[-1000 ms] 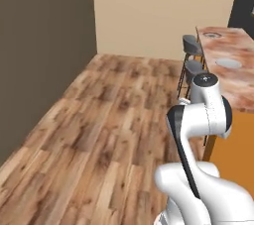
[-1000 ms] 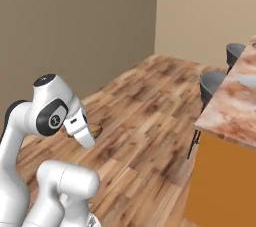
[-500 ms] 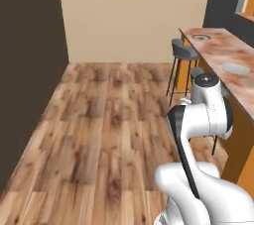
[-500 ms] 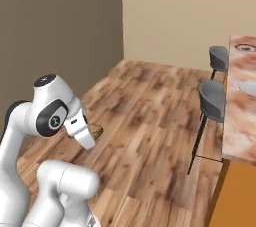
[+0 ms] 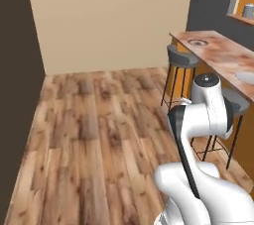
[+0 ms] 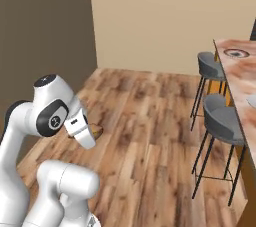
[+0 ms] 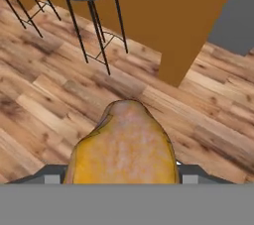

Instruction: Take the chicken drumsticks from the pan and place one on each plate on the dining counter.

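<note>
Carrying one chicken drumstick (image 7: 124,147), golden-brown and glossy, clamped between the jaws over wood floor beside the tabletop (image 5: 225,60): judged light, firm yet greasy and slip-prone, best gripped across the thick meaty middle, not the tapered end.
</note>
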